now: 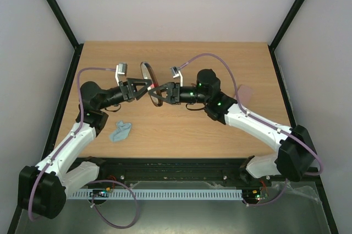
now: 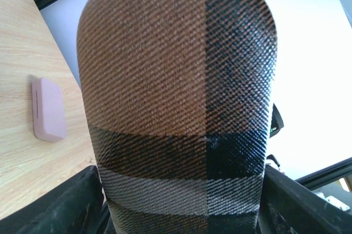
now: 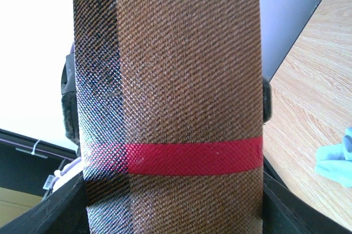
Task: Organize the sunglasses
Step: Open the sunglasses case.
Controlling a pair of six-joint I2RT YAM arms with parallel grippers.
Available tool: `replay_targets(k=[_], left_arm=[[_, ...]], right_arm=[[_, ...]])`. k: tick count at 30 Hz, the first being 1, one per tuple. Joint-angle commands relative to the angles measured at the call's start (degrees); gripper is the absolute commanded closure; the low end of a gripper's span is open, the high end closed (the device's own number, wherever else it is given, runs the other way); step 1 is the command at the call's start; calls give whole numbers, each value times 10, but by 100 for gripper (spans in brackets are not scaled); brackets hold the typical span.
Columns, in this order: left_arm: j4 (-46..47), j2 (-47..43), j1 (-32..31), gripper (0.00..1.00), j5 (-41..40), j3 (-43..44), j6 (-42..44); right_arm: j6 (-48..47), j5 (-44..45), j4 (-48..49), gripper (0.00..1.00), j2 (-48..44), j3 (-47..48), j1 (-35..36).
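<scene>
Containers: one brown oblong woven case [image 3: 170, 80] with a red stripe and dark plaid bands is held up off the light wooden tabletop [image 1: 181, 129], between the two arms at mid-table. It nearly fills both wrist views. One flat pink case [image 2: 48, 108] is seen lying flat on the tabletop, well apart from the brown one. The contents of either case cannot be seen.

Sunglasses: no pair can be made out in any view. Whether one is inside a case cannot be told.

Right jaws: set apart and clamped on the brown case's sides near the red stripe, with a black finger [image 3: 49, 212] against each long edge.

Left jaws: placed around the middle of the case from the opposite face, with a finger [image 2: 60, 206] close beside each edge. Whether they press on it cannot be told.

Hard to make out: in the top view the case is seen only edge-on, as a thin curved shape with a pale rim. Open or shut is not clear.

Also counted: one crumpled light-blue cloth [image 1: 120, 130], lying near the left arm.
</scene>
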Motion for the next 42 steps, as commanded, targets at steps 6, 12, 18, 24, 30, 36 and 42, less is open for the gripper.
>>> replay_targets(k=[6,12,18,24,30,36,42], left_arm=[[59,-7,-5,51,8,-9,-3],[49,-5,-7,56,10,-10,15],[55,1,-7,57,14,-9,10],[70,1,-11,57,18,-5,-1],[75,2,-15,58,21,-2,-4],[75,-3,-16,58,16,-2,-3],[34,-4,-16,54,12,-2,24]], right_arm=[[2,17,37,46,-29,-8,-2],[-55,87,-45,25,-39,8,-1],[-64,93,-34,26,-52,8,-1],[-44,48,-16,31,-34,9,-1],[-19,23,21,32,-32,2,0],[5,49,38,57,-42,-5,0],[71,65,140,66,-73,-27,-1]])
